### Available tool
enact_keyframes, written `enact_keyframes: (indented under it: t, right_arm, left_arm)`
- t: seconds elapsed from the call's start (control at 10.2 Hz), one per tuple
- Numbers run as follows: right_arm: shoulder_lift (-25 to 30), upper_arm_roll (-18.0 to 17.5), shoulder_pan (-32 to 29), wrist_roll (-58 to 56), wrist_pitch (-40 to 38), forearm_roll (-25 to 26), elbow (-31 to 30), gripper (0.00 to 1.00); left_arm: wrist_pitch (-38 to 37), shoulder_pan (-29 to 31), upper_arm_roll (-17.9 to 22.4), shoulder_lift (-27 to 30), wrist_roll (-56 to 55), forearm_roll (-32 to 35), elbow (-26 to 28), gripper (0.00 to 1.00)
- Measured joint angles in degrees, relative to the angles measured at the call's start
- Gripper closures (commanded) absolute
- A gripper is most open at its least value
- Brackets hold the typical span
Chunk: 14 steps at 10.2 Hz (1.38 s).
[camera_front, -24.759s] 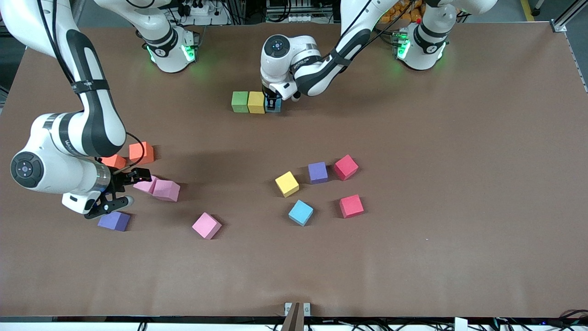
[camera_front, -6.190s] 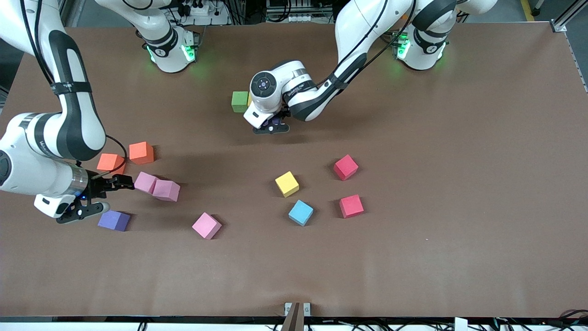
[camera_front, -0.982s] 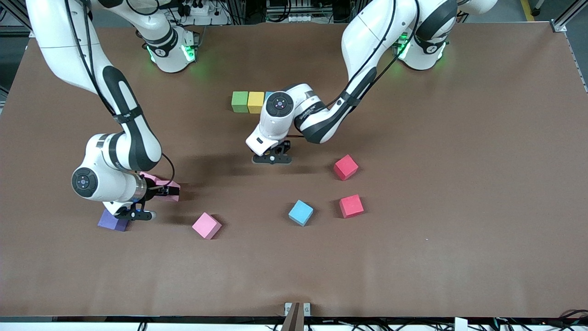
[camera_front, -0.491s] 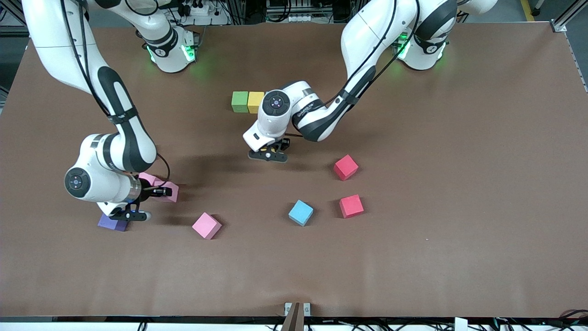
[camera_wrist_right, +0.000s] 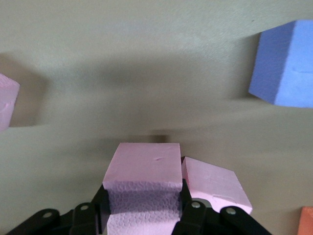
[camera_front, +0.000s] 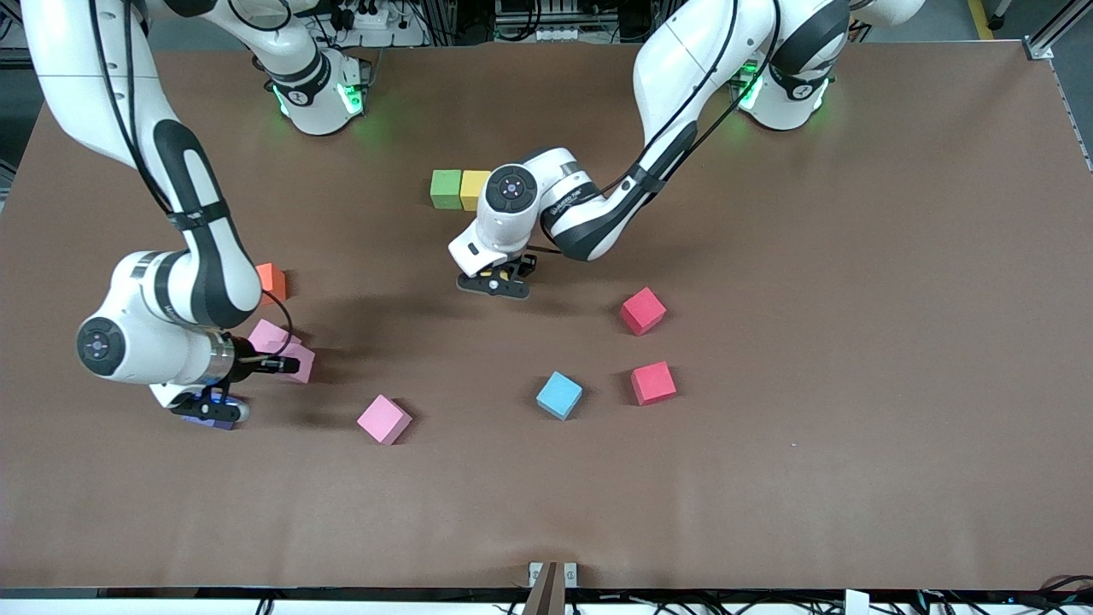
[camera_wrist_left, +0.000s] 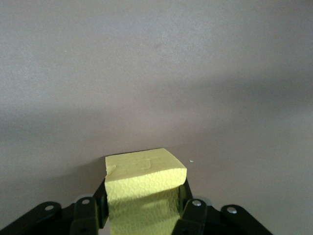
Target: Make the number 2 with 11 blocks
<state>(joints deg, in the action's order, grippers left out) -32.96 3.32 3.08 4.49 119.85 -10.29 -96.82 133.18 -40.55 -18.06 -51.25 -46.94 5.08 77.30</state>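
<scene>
The number 2 so far is only a start: a green block (camera_front: pixel 445 189) and a yellow block (camera_front: pixel 470 190) side by side in a row toward the robots' bases, with the left arm's wrist covering whatever continues that row. The left gripper (camera_front: pixel 493 285) hangs over bare counter (camera_front: pixel 768 478) a little nearer the front camera than that row, its fingers (camera_wrist_left: pixel 194 215) pinching a second yellow block (camera_wrist_left: pixel 144 188). The move turns on this: the row lies from the held block toward the bases, so the block probably goes in a lower row of the digit, nearly under the gripper.

The right gripper (camera_front: pixel 256 366) is at the right arm's end of the counter, its fingers (camera_wrist_right: pixel 191 218) pinching a pink block (camera_wrist_right: pixel 143 188), with another pink block (camera_wrist_right: pixel 212 183) just beside it. It is well apart from the digit.

A purple block (camera_wrist_right: pixel 287 63), an orange block (camera_front: pixel 270 282), a third pink block (camera_front: pixel 383 418), a light blue block (camera_front: pixel 559 395) and two red blocks (camera_front: pixel 642 310) lie loose. The brown counter is flat, with plenty of open room nearer the front camera than the row.
</scene>
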Motion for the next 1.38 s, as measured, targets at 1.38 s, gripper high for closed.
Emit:
enact_keyframes:
  t: [1.38]
  right_arm:
    - [0.0, -0.5, 1.6, 15.2, -0.1, -0.1, 0.4, 1.0]
  left_arm:
    - [0.1, 1.2, -2.0, 1.4, -1.5, -0.1, 3.4, 0.87]
